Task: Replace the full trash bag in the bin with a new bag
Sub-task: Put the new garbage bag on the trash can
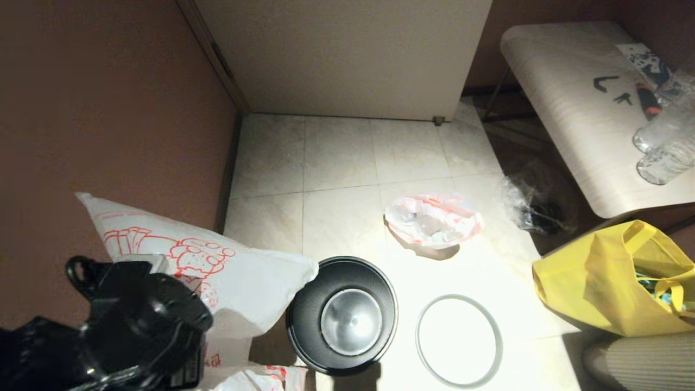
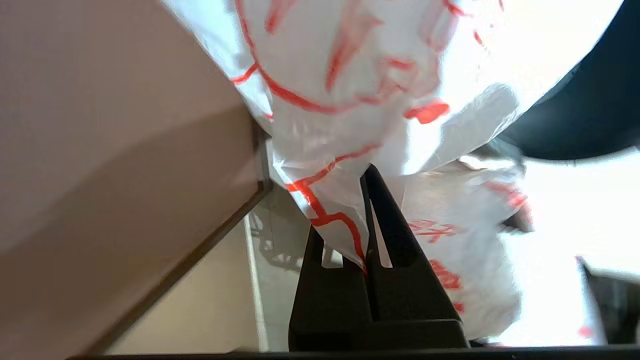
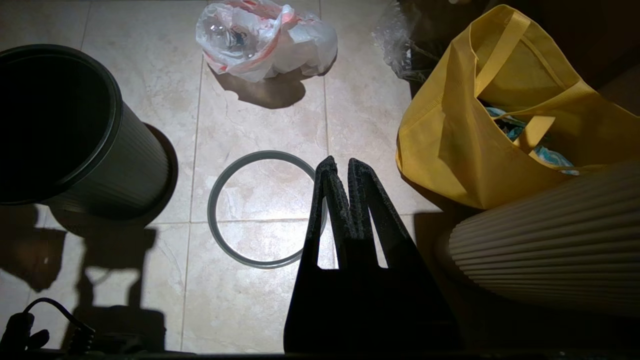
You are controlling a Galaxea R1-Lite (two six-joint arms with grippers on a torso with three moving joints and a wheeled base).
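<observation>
Left tool (image 2: 367, 172), clenched on the new bag (image 1: 217, 271), holds it beside the emptied bin (image 1: 342, 315); next comes spreading its mouth over the rim. Right tool (image 3: 340, 165) hangs clenched, empty.

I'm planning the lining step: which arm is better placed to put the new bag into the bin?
Left, probably. The left gripper is shut on the new bag, held up beside the bin. The right gripper is shut and empty, over the grey ring.

Red lettering stands on the thin translucent white plastic bag with red line drawing (image 2: 350, 75), but none of it can be read.
</observation>
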